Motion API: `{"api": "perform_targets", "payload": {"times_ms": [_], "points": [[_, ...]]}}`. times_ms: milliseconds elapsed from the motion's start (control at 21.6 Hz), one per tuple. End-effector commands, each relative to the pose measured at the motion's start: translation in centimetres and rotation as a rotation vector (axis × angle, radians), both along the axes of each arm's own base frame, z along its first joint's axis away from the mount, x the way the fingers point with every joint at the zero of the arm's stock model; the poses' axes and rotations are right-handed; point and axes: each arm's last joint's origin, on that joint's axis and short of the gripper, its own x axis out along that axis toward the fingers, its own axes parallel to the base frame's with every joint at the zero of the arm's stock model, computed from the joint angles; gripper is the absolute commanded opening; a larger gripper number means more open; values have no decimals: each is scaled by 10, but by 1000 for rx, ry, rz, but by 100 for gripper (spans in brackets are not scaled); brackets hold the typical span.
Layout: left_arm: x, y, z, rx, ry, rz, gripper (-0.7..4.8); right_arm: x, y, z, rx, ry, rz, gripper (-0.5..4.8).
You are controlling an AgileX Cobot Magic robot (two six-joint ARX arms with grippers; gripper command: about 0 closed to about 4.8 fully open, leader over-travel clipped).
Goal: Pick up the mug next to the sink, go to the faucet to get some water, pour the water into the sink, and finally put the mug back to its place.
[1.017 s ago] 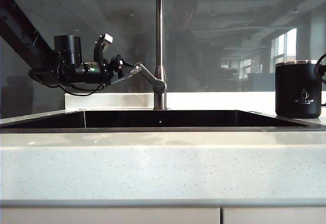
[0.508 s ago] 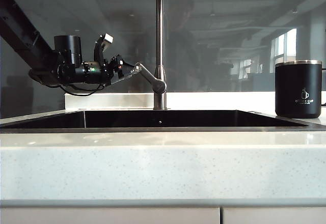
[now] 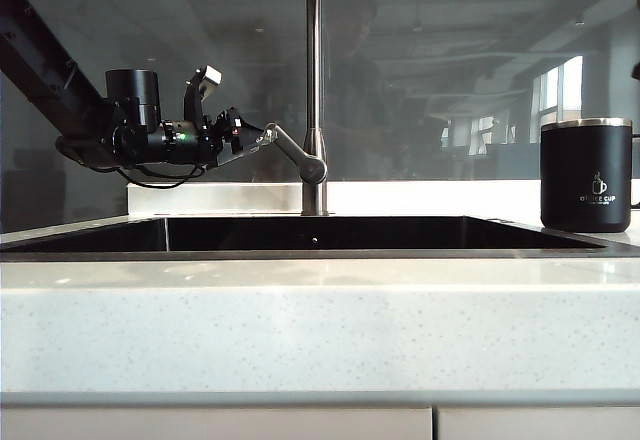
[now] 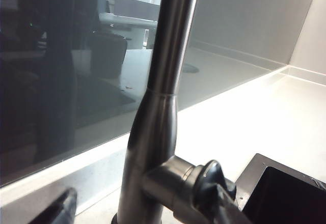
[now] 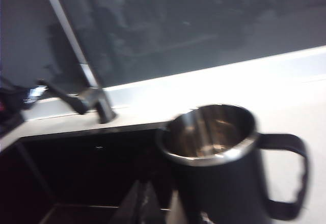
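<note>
mug (image 3: 586, 175): matte black with a silver rim and a little white logo, standing upright on the speckled white countertop (image 3: 300, 330) just right of the sink, nothing holding it. From the right wrist view (image 5: 224, 168) you look down into the shiny steel inside, handle sticking out to the side

sink (image 3: 300, 234): wide dark basin with a thin metal rim, set in the counter between the left gripper's side and the mug; looks black inside, can't tell if there's any water in it

faucet (image 3: 314, 80): tall slim steel pipe rising behind the middle of the sink, short angled lever (image 3: 292, 150) poking out to the left near its base. Up close in the left wrist view (image 4: 163, 96) it runs top to bottom through the middle of the frame

left gripper (image 3: 250, 138): hanging level at the left of the faucet, right at the tip of the lever, fingers spread apart; can't really tell if they're touching the lever or just around it

right gripper (image 5: 144, 203): out of the exterior view, seen only in its own wrist camera, fingers pressed together with nothing between them, sitting over the sink edge just beside the mug, a bit blurry

backsplash (image 3: 450, 70): dark glossy panel behind it all, full of reflections
</note>
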Motion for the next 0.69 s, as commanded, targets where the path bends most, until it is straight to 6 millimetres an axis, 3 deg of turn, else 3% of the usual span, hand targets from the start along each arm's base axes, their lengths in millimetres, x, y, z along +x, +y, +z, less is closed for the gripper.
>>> {"api": "perform_targets", "payload": {"times_ms": [46, 693], "points": [[0, 0, 3, -4, -10, 10, 336, 0, 1, 2, -2, -19, 49, -6], [0, 0, 3, -4, -10, 10, 337, -2, 4, 1, -4, 4, 110, -6]]}}
